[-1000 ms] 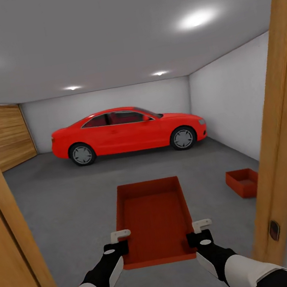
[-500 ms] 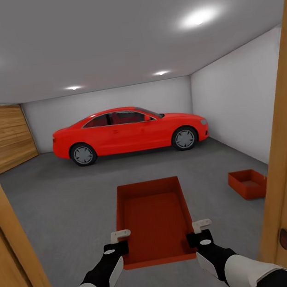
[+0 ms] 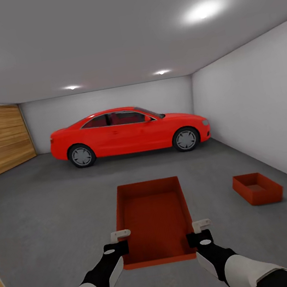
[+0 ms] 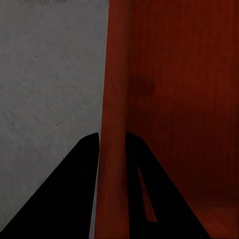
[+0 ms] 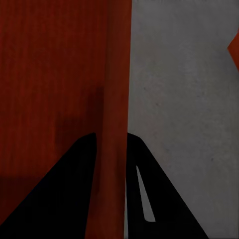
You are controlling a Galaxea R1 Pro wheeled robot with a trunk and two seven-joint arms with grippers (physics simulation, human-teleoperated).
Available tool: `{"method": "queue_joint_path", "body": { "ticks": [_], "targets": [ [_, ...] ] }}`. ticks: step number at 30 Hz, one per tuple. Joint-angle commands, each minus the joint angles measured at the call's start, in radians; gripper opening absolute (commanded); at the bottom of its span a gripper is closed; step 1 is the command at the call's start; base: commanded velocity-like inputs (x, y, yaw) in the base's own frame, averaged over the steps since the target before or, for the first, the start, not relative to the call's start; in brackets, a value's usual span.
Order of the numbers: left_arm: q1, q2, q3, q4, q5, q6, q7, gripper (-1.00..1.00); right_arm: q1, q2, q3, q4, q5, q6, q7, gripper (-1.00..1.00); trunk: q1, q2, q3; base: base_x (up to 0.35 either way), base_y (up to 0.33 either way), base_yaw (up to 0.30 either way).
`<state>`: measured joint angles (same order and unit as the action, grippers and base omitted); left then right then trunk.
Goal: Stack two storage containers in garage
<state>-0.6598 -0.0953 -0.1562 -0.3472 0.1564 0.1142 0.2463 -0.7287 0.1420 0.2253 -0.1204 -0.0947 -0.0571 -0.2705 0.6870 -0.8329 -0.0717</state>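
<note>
We are holding the orange-red, smooth-walled open plastic container (image 3: 154,221) level between both arms, the left gripper (image 3: 120,235) pinching its left wall and the right gripper (image 3: 201,223) its right wall. To stack well, we are judging it best to align it squarely above the matching container (image 3: 257,188) resting on the speckled grey concrete floor (image 3: 56,209), probably near the white wall (image 3: 249,107).

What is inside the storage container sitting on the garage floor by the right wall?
The container on the floor shows a bare red bottom; its near wall hides the closest strip of the inside.
</note>
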Motion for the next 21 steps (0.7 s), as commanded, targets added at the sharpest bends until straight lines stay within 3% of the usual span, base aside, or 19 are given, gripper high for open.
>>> {"method": "queue_joint_path", "body": {
  "ticks": [1,5,21],
  "targets": [
    [-0.001,0.000,0.024,-0.037,0.055,0.009,0.032,-1.00,0.000,0.030,0.006,0.002,-0.017,-0.003,0.004,-1.00,0.001,-0.001,-0.002,0.321,0.028,0.000],
    [-0.001,0.000,0.024,-0.044,0.056,0.007,0.033,-1.00,0.000,0.030,0.006,0.002,-0.017,-0.003,0.004,-1.00,0.001,-0.001,-0.002,0.238,0.041,0.000],
    [-0.001,0.000,0.024,-0.047,0.055,0.007,0.033,-1.00,0.000,0.030,0.007,0.002,-0.017,-0.003,0.004,-1.00,0.001,-0.001,-0.002,0.034,0.024,0.000]
  ]
}}
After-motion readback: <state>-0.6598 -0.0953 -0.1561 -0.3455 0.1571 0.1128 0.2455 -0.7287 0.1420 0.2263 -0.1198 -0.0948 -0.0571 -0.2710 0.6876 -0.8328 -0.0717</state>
